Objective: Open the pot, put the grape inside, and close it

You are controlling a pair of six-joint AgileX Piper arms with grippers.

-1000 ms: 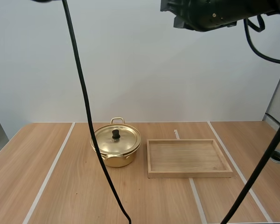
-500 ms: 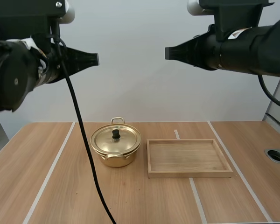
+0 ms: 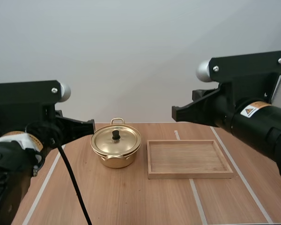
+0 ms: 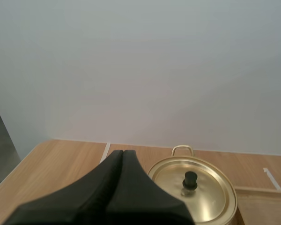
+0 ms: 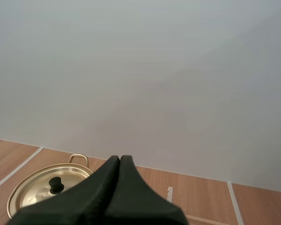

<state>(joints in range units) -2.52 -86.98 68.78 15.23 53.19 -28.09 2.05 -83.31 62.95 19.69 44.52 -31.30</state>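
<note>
Left gripper (image 3: 92, 126) and right gripper (image 3: 174, 113) hang closed and empty, the lidded pot (image 3: 114, 159) on the table (image 3: 131, 197) below, between them.

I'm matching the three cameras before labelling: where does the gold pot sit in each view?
High view: pot on the table, just left of the wooden tray.
Left wrist view: pot just beyond and beside the shut left tool.
Right wrist view: pot beyond and beside the shut right tool.
Shared landmark: the black knob on its lid.
</note>
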